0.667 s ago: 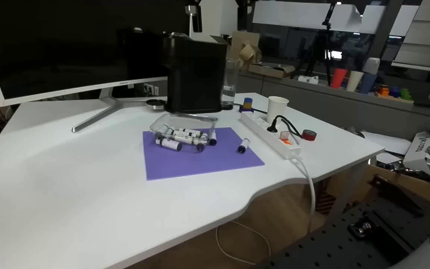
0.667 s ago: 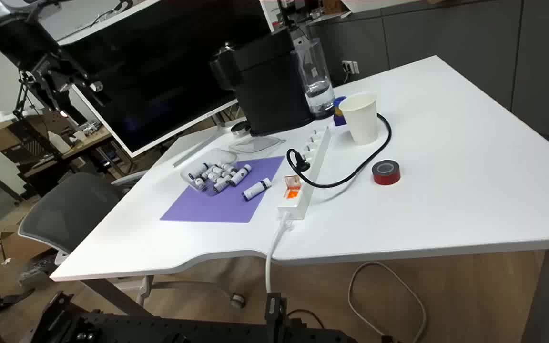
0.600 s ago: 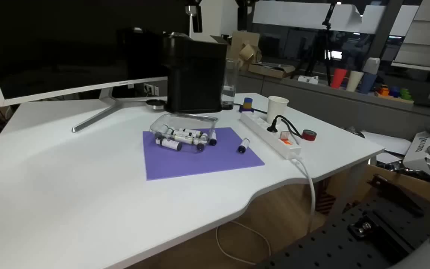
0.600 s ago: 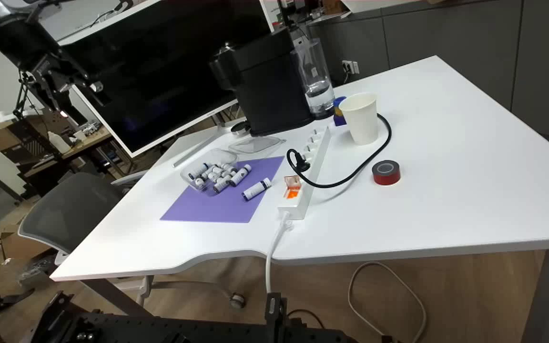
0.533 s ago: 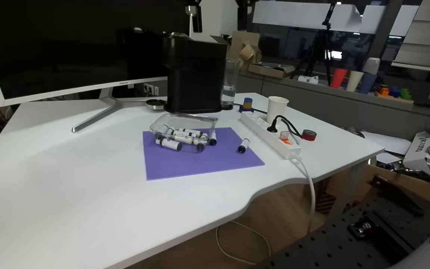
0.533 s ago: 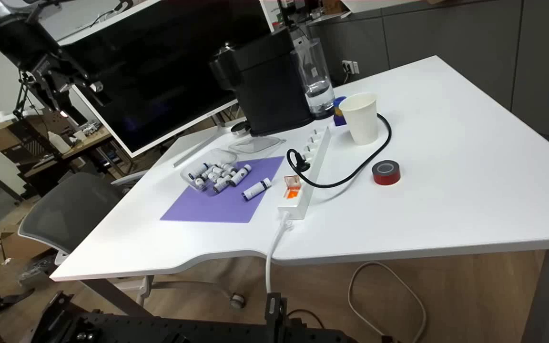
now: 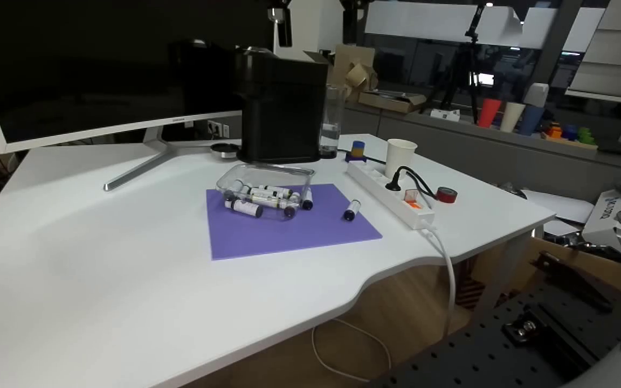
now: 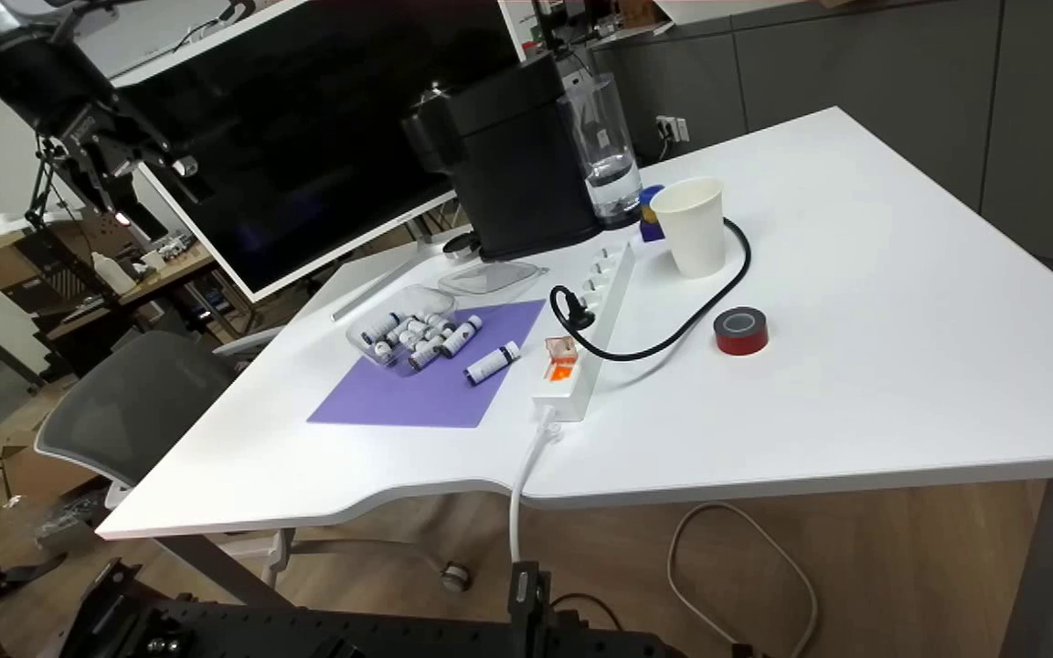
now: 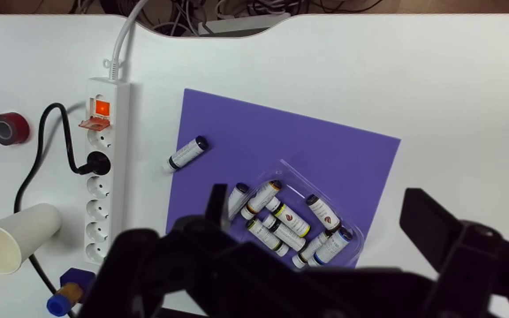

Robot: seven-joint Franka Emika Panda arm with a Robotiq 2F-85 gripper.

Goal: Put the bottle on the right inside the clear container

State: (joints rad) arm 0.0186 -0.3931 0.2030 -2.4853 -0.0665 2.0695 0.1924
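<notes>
no word could be read with certainty: on the bottles (image 9: 187, 153) the print was too small, on the monitor (image 7: 111, 62) and the white box (image 7: 615, 216) too blurred.

The bottle (image 9: 187, 153), wrist view: small, white-labelled, lying on its side, dark end toward 2 o'clock, white end toward 8; located at 10 o'clock from the clear container (image 9: 298, 183), not touching it. Container transparent, upright, open-topped, partly filled; partly hidden here.
</notes>
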